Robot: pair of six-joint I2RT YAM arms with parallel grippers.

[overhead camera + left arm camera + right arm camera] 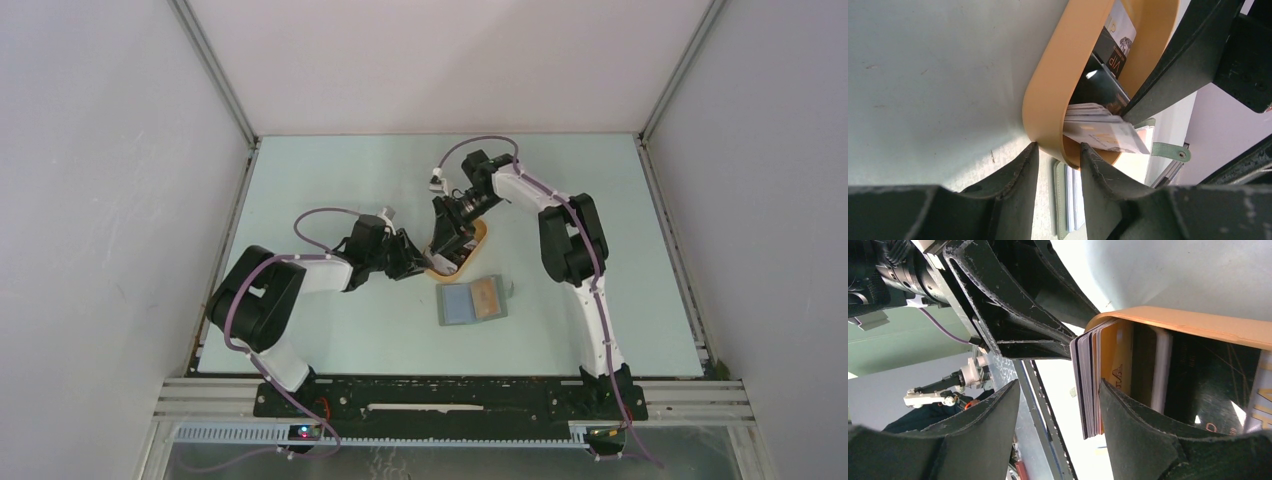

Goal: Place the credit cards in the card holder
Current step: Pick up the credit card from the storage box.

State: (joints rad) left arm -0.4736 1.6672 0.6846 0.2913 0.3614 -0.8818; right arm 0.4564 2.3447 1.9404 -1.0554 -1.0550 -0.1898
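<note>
Pale table (pixel 330 330) | left end effector (pixel 1057 149) clamps orange tray (pixel 1048 100) | right end effector (pixel 1059 385) open astride stacked tan-black credit cards (pixel 1088 380)

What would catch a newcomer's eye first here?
In the middle of the pale green table is an orange oval plastic tray: the left tool pinches its rim, while a stack of thin plastic cards stands on edge between the open fingers of the right tool. Just nearside of the tray lies an open grey-green fold-over card holder.
</note>
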